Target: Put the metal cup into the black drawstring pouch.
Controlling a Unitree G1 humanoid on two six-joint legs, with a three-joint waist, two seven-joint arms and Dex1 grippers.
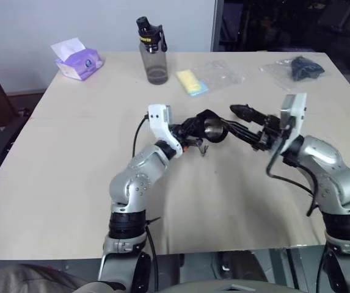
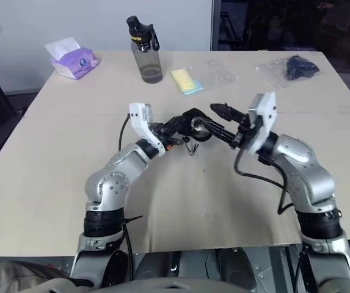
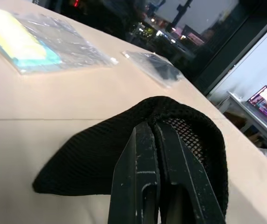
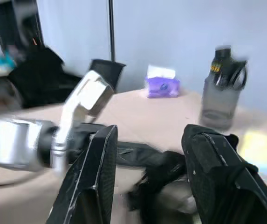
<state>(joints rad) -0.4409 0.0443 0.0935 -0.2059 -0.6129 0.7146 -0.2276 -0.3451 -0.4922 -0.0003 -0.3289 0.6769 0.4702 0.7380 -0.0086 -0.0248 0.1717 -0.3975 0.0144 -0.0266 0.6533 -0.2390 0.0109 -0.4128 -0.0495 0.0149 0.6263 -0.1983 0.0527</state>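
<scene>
Above the middle of the counter (image 1: 71,183), the left end effector (image 1: 194,129) is pinched tight on the rim of the black drawstring pouch (image 1: 206,124), holding it up. The metal cup (image 1: 214,130) sits inside the pouch's mouth, its shiny rim showing. Just beside it, the right end effector (image 1: 243,122) has its fingers spread apart, gripping nothing. Farther back lie a yellow item in a clear bag (image 1: 193,82), a grey water bottle (image 1: 154,51), a purple tissue pack (image 1: 77,60) and a dark item in a clear bag (image 1: 300,68).
</scene>
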